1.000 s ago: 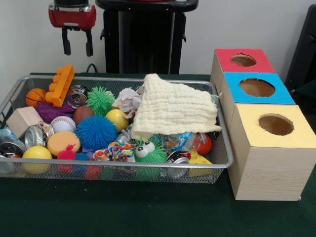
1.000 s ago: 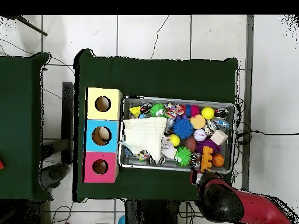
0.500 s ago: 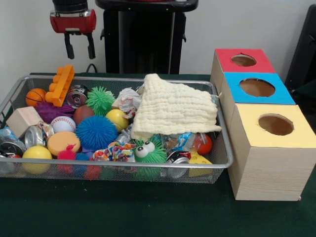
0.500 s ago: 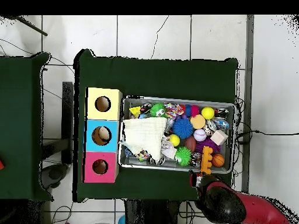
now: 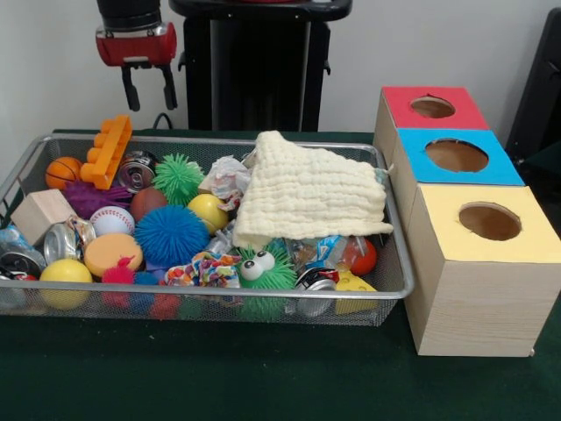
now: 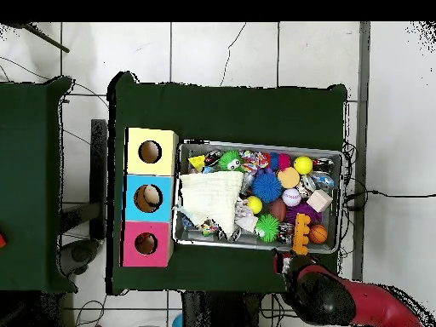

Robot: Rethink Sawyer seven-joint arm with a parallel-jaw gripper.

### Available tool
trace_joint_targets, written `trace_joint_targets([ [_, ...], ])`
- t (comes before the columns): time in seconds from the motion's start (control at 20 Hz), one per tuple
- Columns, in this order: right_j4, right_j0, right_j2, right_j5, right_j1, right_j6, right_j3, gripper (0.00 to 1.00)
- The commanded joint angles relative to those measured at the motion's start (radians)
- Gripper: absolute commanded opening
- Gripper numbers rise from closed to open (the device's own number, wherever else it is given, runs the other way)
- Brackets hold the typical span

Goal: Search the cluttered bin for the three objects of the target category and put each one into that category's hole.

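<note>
A wire mesh bin (image 5: 210,298) (image 6: 260,246) holds a jumble of toys: a blue spiky ball (image 5: 170,235), a green spiky ball (image 5: 179,176), yellow balls (image 5: 209,210), a baseball (image 5: 112,220), a small basketball (image 5: 63,171), crushed cans (image 5: 137,169) and a cream cloth (image 5: 307,195) (image 6: 210,197) draped over the right half. Beside the bin stand three boxes with round holes, red (image 5: 431,107), blue (image 5: 456,155) and yellow (image 5: 489,221). My gripper (image 5: 149,89) hangs open and empty just behind the bin's far rim, near its left corner, beside an orange block (image 5: 108,151).
A wooden block (image 5: 39,213) and an orange disc (image 5: 112,253) lie at the bin's left end. A green googly-eyed toy (image 5: 261,270) sits near the front wall. Dark green cloth (image 5: 263,377) covers the table. The black pedestal (image 5: 254,61) rises behind the bin.
My gripper has drifted slightly to the right and sunk a little in the front view. It stays open. Nothing in the bin has shifted.
</note>
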Motion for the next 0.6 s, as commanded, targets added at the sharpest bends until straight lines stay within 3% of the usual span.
trace_joint_targets([
  [0.05, -0.079, -0.022, 0.083, 0.033, 0.053, -0.098, -0.063, 1.0],
  [0.6, -0.075, -0.072, 0.153, 0.135, 0.061, -0.177, -0.121, 1.0],
])
